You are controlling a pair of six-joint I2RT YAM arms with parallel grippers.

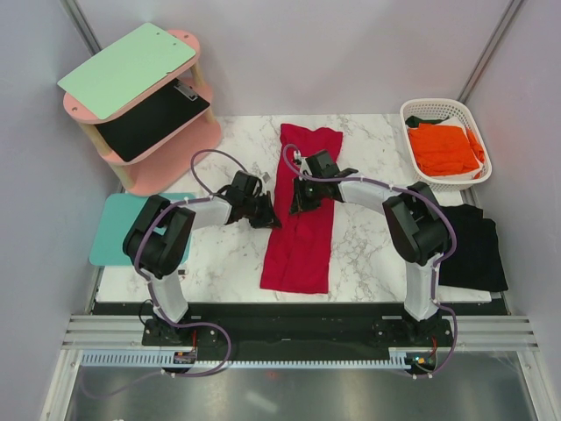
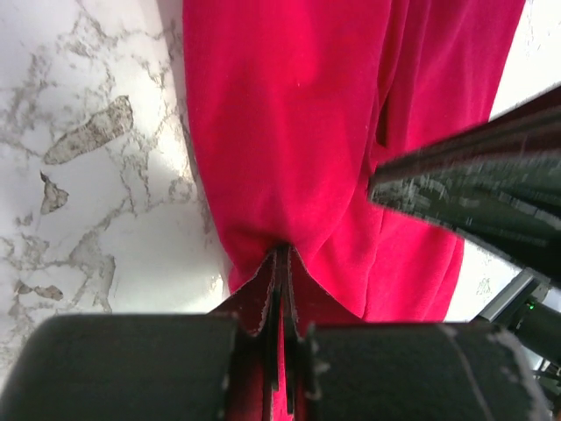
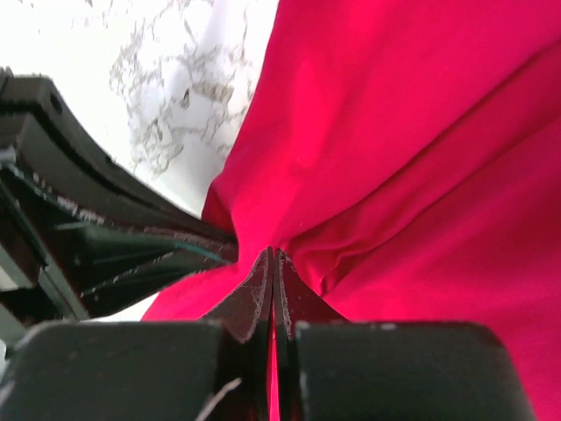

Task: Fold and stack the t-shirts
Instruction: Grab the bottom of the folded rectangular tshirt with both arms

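Observation:
The crimson red t-shirt [image 1: 302, 237] lies as a long narrow strip down the middle of the marble table. My left gripper [image 1: 268, 216] is shut on its left edge about midway along; the left wrist view shows the jaws [image 2: 282, 253] pinching the red cloth [image 2: 307, 132]. My right gripper [image 1: 298, 205] is shut on the cloth close beside it, as the right wrist view [image 3: 273, 255] shows, with red folds [image 3: 412, 175] bunched at its tips. The orange t-shirt [image 1: 443, 147] lies folded in a white basket. The black t-shirt [image 1: 473, 250] lies at the table's right edge.
The white basket [image 1: 419, 109] stands at the back right. A pink two-tier shelf [image 1: 188, 140] at the back left carries a mint-green board [image 1: 127, 68]. A teal mat [image 1: 118, 230] lies at the left edge. The two grippers are almost touching.

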